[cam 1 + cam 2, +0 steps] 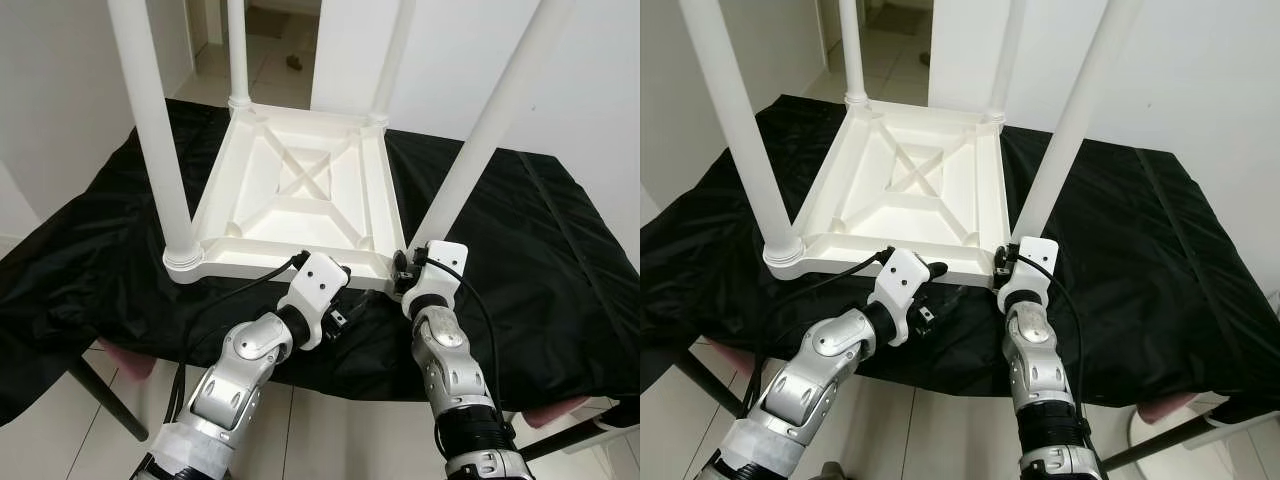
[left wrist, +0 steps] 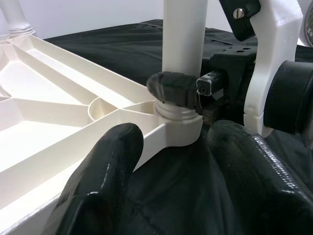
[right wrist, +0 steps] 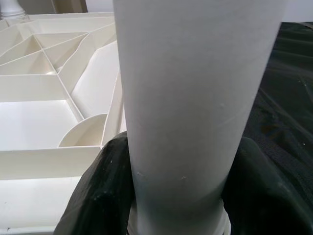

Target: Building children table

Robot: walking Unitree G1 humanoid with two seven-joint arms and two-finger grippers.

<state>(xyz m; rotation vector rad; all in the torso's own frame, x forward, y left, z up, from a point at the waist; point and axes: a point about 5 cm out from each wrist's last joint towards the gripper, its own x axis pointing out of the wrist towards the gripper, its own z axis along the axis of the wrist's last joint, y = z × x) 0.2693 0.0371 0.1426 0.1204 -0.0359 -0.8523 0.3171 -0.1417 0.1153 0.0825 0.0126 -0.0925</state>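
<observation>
Black cloth (image 1: pixel 520 250) is draped over the bench; tiled floor (image 1: pixel 330 440) below. White table (image 1: pixel 300 190) is laid upside down. Right tool (image 1: pixel 405 262) is clamped on near-right leg (image 1: pixel 480 150); left tool (image 2: pixel 168 161) is held apart by that corner.

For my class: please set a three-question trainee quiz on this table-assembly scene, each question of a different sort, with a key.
1. True or false: the white table top lies upside down on the black cloth.
2. How many legs stand in its corners?
3. The right gripper is: A) shut on the near right leg; B) open above the floor; C) holding a screwdriver.

Key:
1. True.
2. Four.
3. A. The left gripper is open, its fingers at the table top's near edge beside that corner.
</observation>
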